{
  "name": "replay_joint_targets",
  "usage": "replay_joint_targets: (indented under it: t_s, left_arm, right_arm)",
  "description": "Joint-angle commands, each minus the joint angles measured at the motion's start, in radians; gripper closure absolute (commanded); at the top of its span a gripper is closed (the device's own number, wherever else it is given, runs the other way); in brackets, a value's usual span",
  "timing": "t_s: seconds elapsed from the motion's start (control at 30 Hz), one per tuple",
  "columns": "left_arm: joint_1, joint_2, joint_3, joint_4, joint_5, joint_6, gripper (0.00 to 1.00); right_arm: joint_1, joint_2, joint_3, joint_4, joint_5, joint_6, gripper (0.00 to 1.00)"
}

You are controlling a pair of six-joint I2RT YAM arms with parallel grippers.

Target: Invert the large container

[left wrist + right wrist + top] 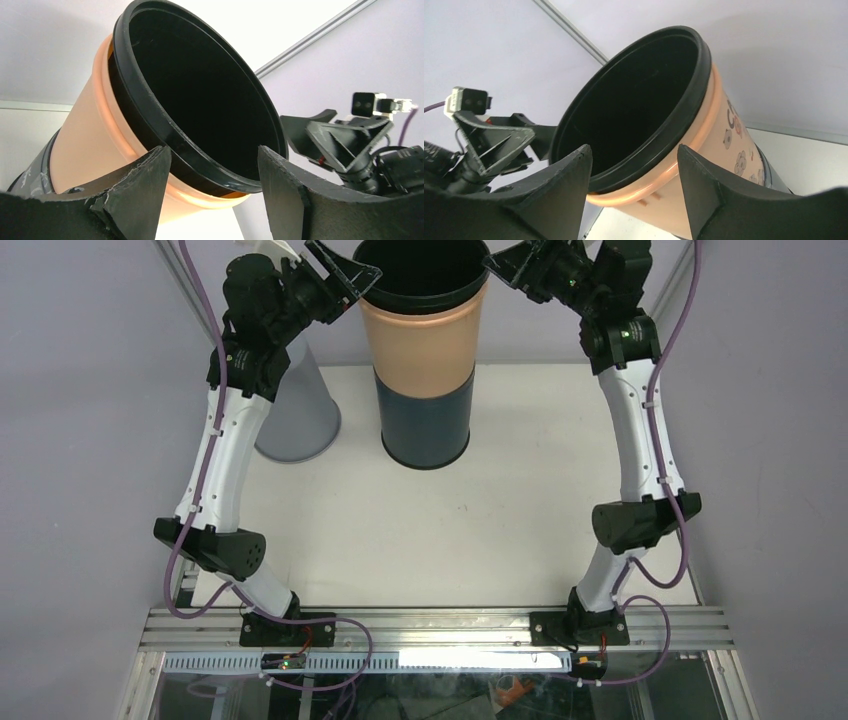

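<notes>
On the table [520,530], upright large container [425,350]

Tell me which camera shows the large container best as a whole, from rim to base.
The top external view: the large container stands upright on the table, visible from black rim to base. Each wrist view shows only its rim, dark inside and part of the wall, from close by.

left arm [222,455]: white shells, black joints | cable [169,585]: purple | left end effector [212,152]: black
</notes>
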Motion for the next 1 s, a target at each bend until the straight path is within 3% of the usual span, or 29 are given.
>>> replay_joint_targets:
  t_s: [0.0,0.97]
  left_arm:
    - [0.006,0.005,0.01,0.049,0.044,-0.025,0.34]
    - [0.024,0.006,-0.022,0.063,0.083,-0.021,0.34]
  right_arm:
    - [0.005,0.049,0.074,0.049,-0.009,0.028,0.34]
    - [0.04,0.159,0.131,0.127,-0.008,0.081,0.49]
